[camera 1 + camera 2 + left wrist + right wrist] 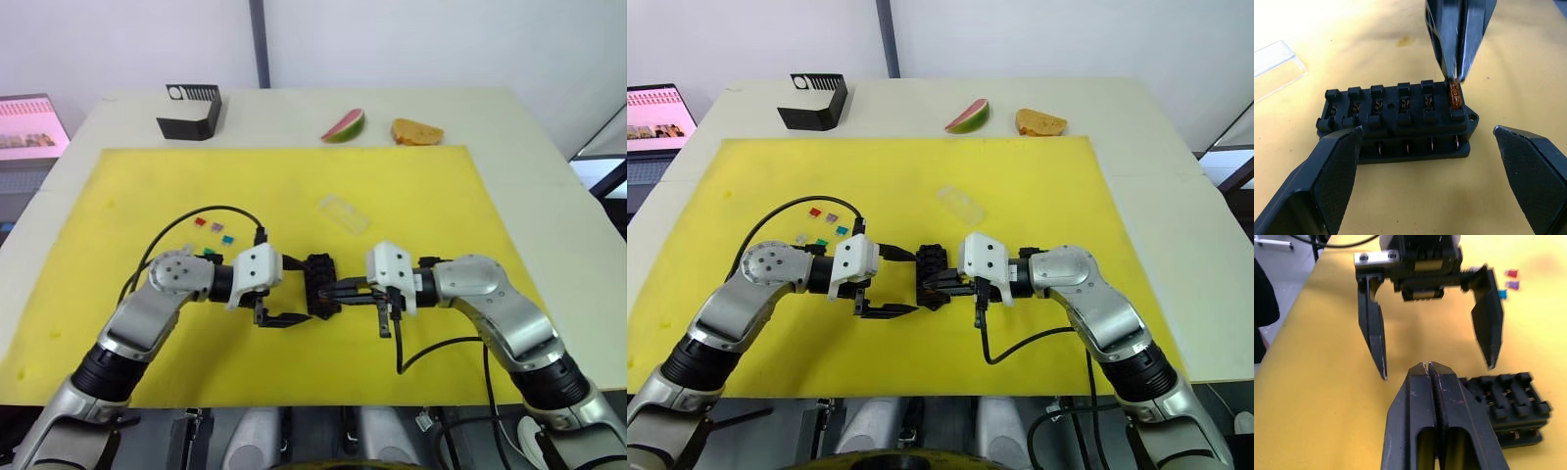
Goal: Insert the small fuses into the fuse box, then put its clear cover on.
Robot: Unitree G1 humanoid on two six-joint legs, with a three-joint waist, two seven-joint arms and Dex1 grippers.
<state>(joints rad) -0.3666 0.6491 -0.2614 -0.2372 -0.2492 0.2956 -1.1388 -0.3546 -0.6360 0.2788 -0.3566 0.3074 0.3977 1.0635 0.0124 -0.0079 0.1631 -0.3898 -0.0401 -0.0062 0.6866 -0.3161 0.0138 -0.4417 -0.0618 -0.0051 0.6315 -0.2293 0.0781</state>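
The black fuse box (pixel 320 284) lies on the yellow mat, between my two grippers. My left gripper (pixel 307 291) is open, both fingers at the left side of the box (pixel 1396 117). My right gripper (pixel 1454 78) is shut, and its tips rest on an amber fuse (pixel 1455 95) seated in an end slot. The other slots look empty. Loose small fuses lie left of the box: red (pixel 201 222), purple (pixel 216 228), teal (pixel 227 239) and green (pixel 208 252). The clear cover (pixel 343 212) lies on the mat behind the box.
A larger black box with a white vent (pixel 191 111) stands at the table's back left. A watermelon slice (pixel 344 125) and a piece of bread (pixel 416 131) lie at the back. A laptop screen (pixel 29 127) is off the table's left side.
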